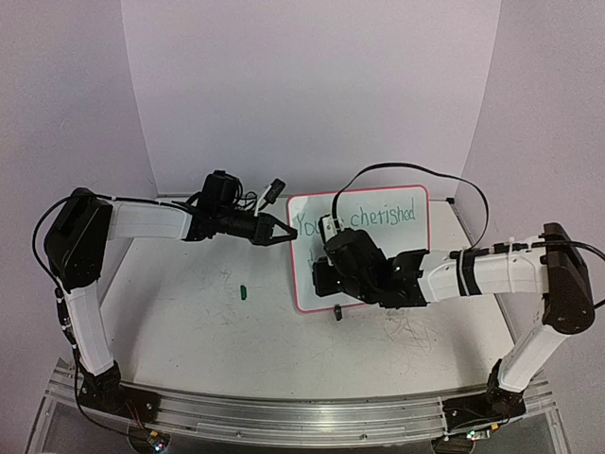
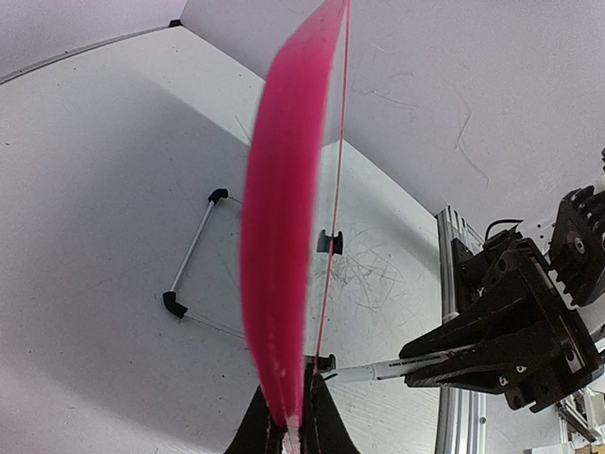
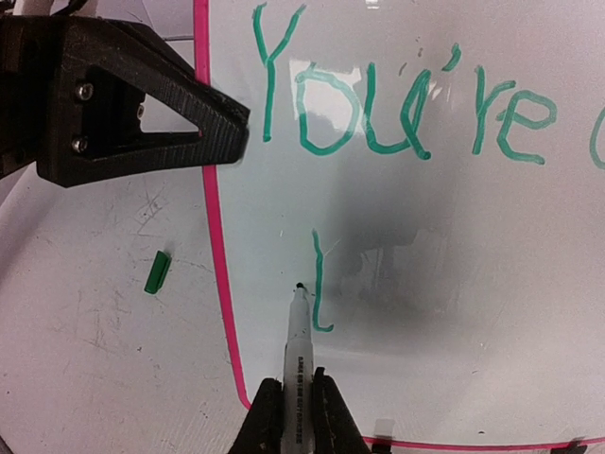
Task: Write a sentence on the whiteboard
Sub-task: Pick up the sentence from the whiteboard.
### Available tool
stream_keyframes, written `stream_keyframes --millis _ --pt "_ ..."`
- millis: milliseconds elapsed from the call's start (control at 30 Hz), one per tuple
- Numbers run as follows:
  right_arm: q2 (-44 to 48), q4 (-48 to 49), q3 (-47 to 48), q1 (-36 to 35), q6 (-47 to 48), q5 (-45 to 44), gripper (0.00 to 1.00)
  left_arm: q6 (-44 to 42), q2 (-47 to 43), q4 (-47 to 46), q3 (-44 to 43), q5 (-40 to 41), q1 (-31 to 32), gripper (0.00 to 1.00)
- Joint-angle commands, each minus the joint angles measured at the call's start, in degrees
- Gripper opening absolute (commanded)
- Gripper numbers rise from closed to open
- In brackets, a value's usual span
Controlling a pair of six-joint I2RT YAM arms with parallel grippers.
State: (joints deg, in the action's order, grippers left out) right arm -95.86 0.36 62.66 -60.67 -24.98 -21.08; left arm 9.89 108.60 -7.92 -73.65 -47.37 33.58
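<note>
The whiteboard, pink-framed, stands tilted at the table's middle. On it is the sentence in green, "You're cherished". In the right wrist view I read "You're", with a single L-like stroke below it. My left gripper is shut on the board's left edge; its wrist view shows the pink frame clamped between the jaws. My right gripper is shut on a white marker, whose tip sits on the board just left of the stroke. In the top view the right gripper hovers over the board's lower left.
A green marker cap lies on the table left of the board. Grey scribbles mark the tabletop in front. The board's black foot sits at its near edge. A thin wire bracket with black corners lies behind. Purple walls enclose the back.
</note>
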Motion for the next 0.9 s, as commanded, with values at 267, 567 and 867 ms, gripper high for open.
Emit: stream_keyframes --millis 267,567,867 --pt "-1.45 -3.3 3.22 0.11 -1.72 -6.43 0.0 -3.25 -1.46 1.24 -0.28 3.7 0.08 0.0" --pt "7.45 -6.75 1.14 -0.18 -3.04 -8.14 0.0 -3.53 -1.57 1.33 0.06 4.11 0.08 0.0" --pt "10.94 -2.17 -1.85 -0.06 2.8 -0.93 0.0 -3.72 -1.44 1.61 -0.18 4.22 0.19 0.0"
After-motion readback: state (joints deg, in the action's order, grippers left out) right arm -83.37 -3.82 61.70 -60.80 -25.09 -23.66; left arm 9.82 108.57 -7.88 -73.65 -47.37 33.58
